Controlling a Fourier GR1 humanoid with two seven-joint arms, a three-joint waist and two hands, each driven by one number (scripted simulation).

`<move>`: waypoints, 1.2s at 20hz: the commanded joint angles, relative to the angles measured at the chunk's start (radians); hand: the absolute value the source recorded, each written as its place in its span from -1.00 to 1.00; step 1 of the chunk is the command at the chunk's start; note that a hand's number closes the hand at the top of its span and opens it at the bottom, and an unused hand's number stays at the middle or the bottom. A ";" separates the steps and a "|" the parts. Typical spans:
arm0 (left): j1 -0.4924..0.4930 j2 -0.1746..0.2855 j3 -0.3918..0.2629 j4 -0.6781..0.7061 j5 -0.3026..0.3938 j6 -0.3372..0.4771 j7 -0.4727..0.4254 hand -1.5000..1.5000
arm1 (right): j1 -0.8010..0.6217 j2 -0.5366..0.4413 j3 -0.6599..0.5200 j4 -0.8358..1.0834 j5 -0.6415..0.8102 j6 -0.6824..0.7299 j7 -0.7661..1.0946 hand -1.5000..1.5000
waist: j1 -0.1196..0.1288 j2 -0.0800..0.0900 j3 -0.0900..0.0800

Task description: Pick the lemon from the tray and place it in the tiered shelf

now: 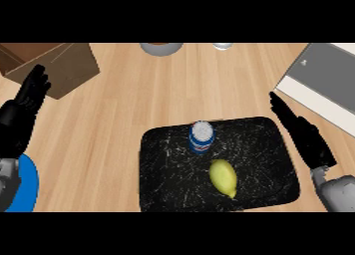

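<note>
The lemon (223,178) lies on its side in the lower middle of the black speckled tray (262,149), which sits on the wooden counter (136,99) in the lower centre of the frame. A blue and white can (201,137) stands upright on the same tray, near its upper edge and a little apart from the lemon.

The right hand (311,142) shows just beside the tray's right edge, fingers straight and pointing up the frame, holding nothing. The left hand (22,107) rests open at the left edge, fingers up, also holding nothing.

The grey and white tiered shelf (331,74) fills the upper right corner, well apart from the lemon. A cardboard box (55,64) stands at the upper left, and a blue plate (26,189) shows at the lower left, partly behind the left forearm.
</note>
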 commanded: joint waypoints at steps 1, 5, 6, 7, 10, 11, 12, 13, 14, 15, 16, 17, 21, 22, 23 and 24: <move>0.044 -0.054 -0.008 0.086 0.006 -0.007 -0.024 0.00 | 0.030 -0.010 -0.076 -0.012 -0.006 0.009 -0.162 1.00 | -0.013 -0.013 0.000; 0.169 -0.099 0.012 0.142 0.096 0.011 0.087 0.00 | 0.024 0.036 -0.223 -0.209 -0.050 -0.090 -0.475 1.00 | -0.066 -0.034 0.005; 0.188 -0.107 0.023 0.163 0.119 0.014 0.116 0.00 | 0.025 0.052 -0.257 -0.259 -0.071 -0.100 -0.540 1.00 | -0.089 -0.044 0.008; 0.202 -0.143 0.000 0.161 0.135 0.009 0.126 0.00 | 0.126 -0.116 -0.288 -0.058 0.156 -0.238 -0.409 1.00 | -0.105 -0.015 -0.005; 0.186 -0.149 0.005 0.200 0.172 -0.053 0.119 0.00 | 0.262 0.080 -0.345 -0.001 -0.121 -0.088 -0.688 1.00 | -0.040 -0.009 0.005; 0.172 -0.198 -0.037 0.205 0.143 -0.011 0.135 0.00 | 0.290 0.099 -0.331 -0.037 -0.134 -0.039 -0.769 -1.00 | -0.043 -0.013 0.004; 0.178 -0.164 -0.012 0.186 0.165 -0.050 0.130 0.00 | 0.292 0.085 -0.378 0.056 -0.173 0.034 -0.853 -1.00 | -0.023 -0.012 0.004; 0.186 -0.176 -0.032 0.175 0.165 -0.051 0.154 0.00 | 0.298 0.096 -0.366 0.081 -0.157 0.068 -0.927 -1.00 | -0.016 -0.012 0.004; 0.183 -0.167 -0.006 0.218 0.167 -0.067 0.117 0.00 | 0.353 0.099 -0.351 0.080 -0.123 0.090 -1.012 -1.00 | -0.019 -0.013 0.002; 0.184 -0.183 -0.026 0.207 0.156 -0.068 0.114 0.00 | 0.341 0.073 -0.345 0.104 -0.109 0.141 -1.044 -1.00 | -0.013 -0.014 0.002; 0.201 -0.178 -0.028 0.197 0.143 -0.058 0.117 0.00 | 0.382 0.066 -0.319 0.061 -0.073 0.151 -1.085 -1.00 | -0.014 -0.016 0.001; 0.185 -0.172 -0.005 0.213 0.167 -0.081 0.117 0.00 | 0.392 0.022 -0.330 0.096 -0.056 0.191 -1.111 -1.00 | -0.013 -0.015 0.001; 0.184 -0.174 -0.003 0.205 0.167 -0.094 0.138 0.00 | 0.473 -0.045 -0.291 -0.004 0.031 0.226 -1.127 -1.00 | -0.013 -0.016 -0.001; 0.201 -0.209 -0.028 0.200 0.131 -0.059 0.105 0.00 | 0.580 -0.059 -0.289 -0.129 0.032 0.204 -1.085 -1.00 | -0.022 -0.018 -0.001; 0.162 -0.167 0.024 0.261 0.162 -0.113 0.106 0.00 | 0.584 -0.074 -0.306 -0.119 0.024 0.240 -1.106 -1.00 | -0.020 -0.016 -0.001; 0.161 -0.195 0.010 0.283 0.145 -0.090 0.081 0.00 | 0.577 -0.156 -0.345 -0.162 0.001 0.279 -1.059 -1.00 | -0.025 -0.016 -0.002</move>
